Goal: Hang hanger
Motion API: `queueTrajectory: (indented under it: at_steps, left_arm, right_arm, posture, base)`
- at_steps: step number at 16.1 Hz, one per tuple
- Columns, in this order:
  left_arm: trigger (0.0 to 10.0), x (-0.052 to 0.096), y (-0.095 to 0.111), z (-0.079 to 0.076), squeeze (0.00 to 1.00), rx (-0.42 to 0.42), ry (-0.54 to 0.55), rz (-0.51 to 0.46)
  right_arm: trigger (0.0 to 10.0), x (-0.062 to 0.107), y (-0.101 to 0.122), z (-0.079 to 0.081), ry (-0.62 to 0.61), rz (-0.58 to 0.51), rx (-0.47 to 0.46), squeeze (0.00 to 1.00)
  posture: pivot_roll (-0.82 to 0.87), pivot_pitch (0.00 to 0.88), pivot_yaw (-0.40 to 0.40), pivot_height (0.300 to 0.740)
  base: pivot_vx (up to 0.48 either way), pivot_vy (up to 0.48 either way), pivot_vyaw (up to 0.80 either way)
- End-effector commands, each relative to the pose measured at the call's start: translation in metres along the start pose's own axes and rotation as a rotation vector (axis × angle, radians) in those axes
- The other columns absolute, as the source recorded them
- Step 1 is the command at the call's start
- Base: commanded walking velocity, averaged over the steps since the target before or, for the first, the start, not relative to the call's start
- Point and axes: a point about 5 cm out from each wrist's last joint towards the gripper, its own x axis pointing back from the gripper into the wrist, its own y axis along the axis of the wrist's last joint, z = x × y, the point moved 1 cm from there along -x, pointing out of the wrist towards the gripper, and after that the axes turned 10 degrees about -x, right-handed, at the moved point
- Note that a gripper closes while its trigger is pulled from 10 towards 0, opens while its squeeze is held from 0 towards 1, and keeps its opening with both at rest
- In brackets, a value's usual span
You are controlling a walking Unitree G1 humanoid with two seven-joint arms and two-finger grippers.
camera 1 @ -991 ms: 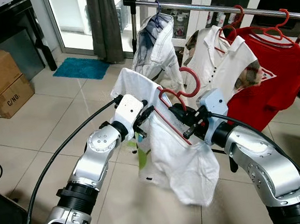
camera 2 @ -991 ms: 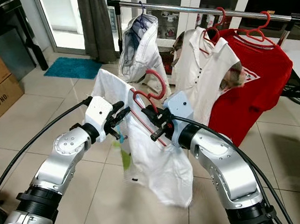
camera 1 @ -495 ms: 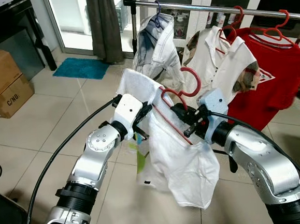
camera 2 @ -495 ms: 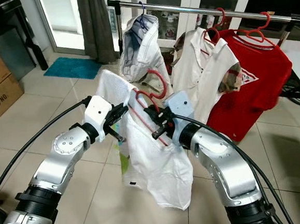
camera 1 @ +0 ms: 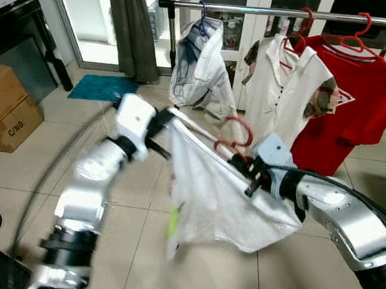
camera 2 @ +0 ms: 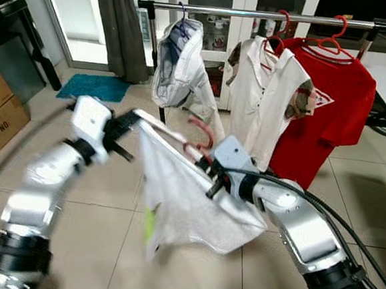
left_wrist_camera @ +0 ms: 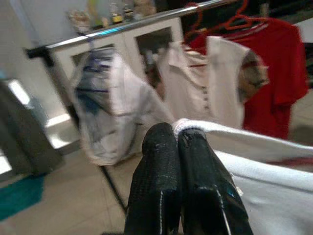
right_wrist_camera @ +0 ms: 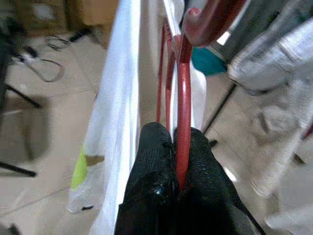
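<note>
Fingers of right gripper (right_wrist_camera: 178, 147) clenched on red plastic hanger (camera 1: 236, 136); left gripper (left_wrist_camera: 183, 142) pinching white cotton shirt's (camera 1: 210, 190) collar — stretched taut, near the far metal rail (camera 1: 269, 8).

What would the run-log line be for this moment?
left gripper: shut on white shirt edge, raised | right gripper: shut on red hanger | shirt stretched between arms | clothes rail: hanger not yet hung

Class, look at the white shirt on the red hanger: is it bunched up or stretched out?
Stretched out. The left gripper pinches one edge of the white shirt; the right gripper holds the red hanger, fabric taut between.
</note>
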Motion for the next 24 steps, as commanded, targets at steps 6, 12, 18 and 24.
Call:
queueTrajectory:
  at_steps: [6, 12, 18, 24]
  left_arm:
    - [0.0, 0.037, -0.033, 0.109, 0.0, -0.027, 0.481, 0.232]
    - [0.0, 0.0, -0.04, 0.038, 0.0, 0.103, 0.169, 0.131]
    - [0.0, 0.003, -0.01, -0.076, 0.0, 0.176, -0.338, -0.017]
    - [10.0, 0.034, -0.038, -0.042, 0.0, 0.246, 0.134, 0.134]
  right_arm:
    - [0.0, 0.03, 0.011, 0.018, 0.27, -0.11, -0.051, 0.0]
    - [0.0, 0.016, 0.027, -0.001, 0.053, -0.251, -0.214, 0.0]
    - [0.0, 0.0, 0.027, -0.044, -0.39, -0.398, -0.47, 0.0]
    - [10.0, 0.003, -0.017, -0.048, -0.563, -0.105, -0.344, 0.0]
  posture:
    - [-0.08, 0.0, -0.046, 0.74]
    - [-0.09, 0.0, -0.036, 0.74]
    - [-0.08, 0.0, -0.026, 0.74]
    - [-0.08, 0.0, -0.058, 0.74]
  base:
    - [0.0, 0.0, 0.0]
    - [0.0, 0.0, 0.0]
    - [0.0, 0.0, 0.0]
    - [0.0, 0.0, -0.21]
